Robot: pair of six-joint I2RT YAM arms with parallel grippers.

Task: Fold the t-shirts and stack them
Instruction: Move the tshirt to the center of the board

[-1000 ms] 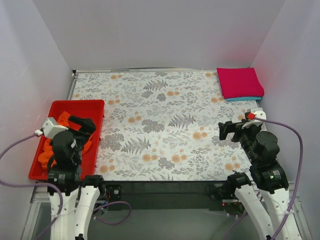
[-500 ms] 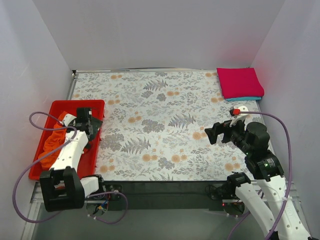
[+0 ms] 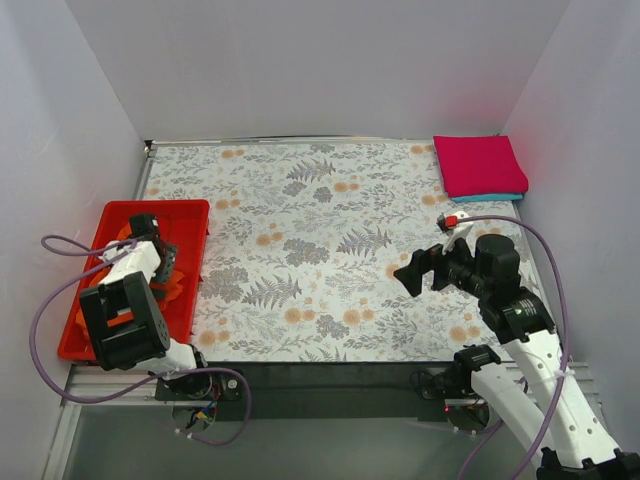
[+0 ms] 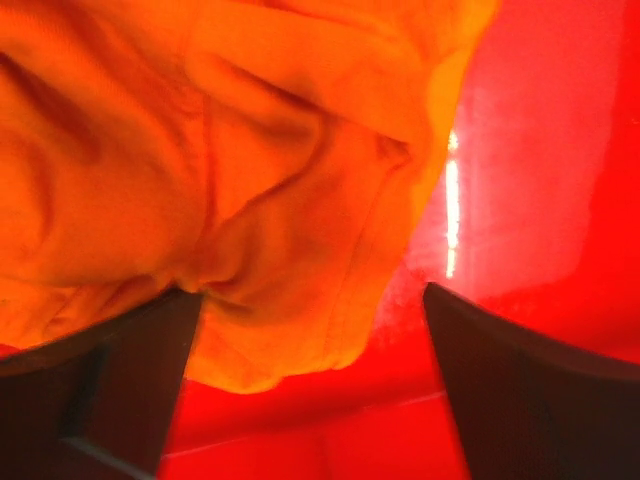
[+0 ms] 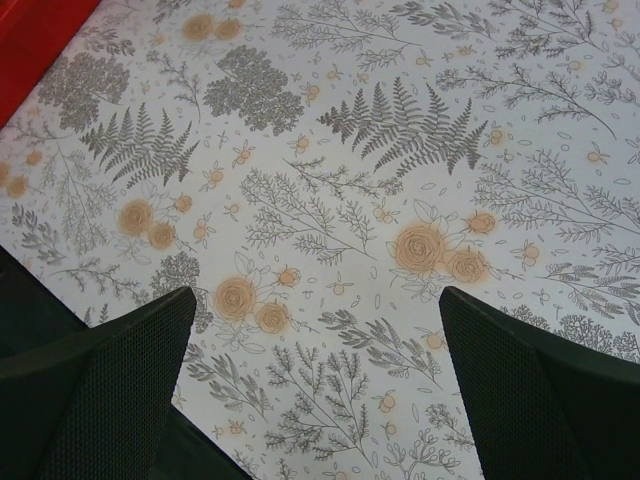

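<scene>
Nearest to us, at the lower left of the overhead view, the left end effector point(image 4: 310, 330) reaches down into the red tray point(image 3: 180, 205). Its wrist view shows the jaws spread wide, one on each side of a rumpled fold of the orange t-shirt point(image 4: 200, 150), with nothing pinched yet. The shirt lies crumpled on the tray floor. We read this straddling pose as the set-up for a pinch: a raised ridge of cloth gives the fingers something to close on, where flat cloth would slip away.

At the lower right, the right end effector point(image 3: 408, 277) hangs above the floral bench point(image 3: 300, 200), jaws also spread and holding nothing. Its wrist view shows only the printed cover between the fingers. We judge that it waits there because the bare middle is where the orange shirt would be laid out, so a second hand is close when the cloth arrives.

Farthest off, in the upper right corner, the magenta-pink tee point(image 3: 478, 163) sits folded square on the teal tee point(image 3: 490, 197), whose edge peeks out beneath. We take the corner spot as chosen to keep the stack away from the folding area.
</scene>
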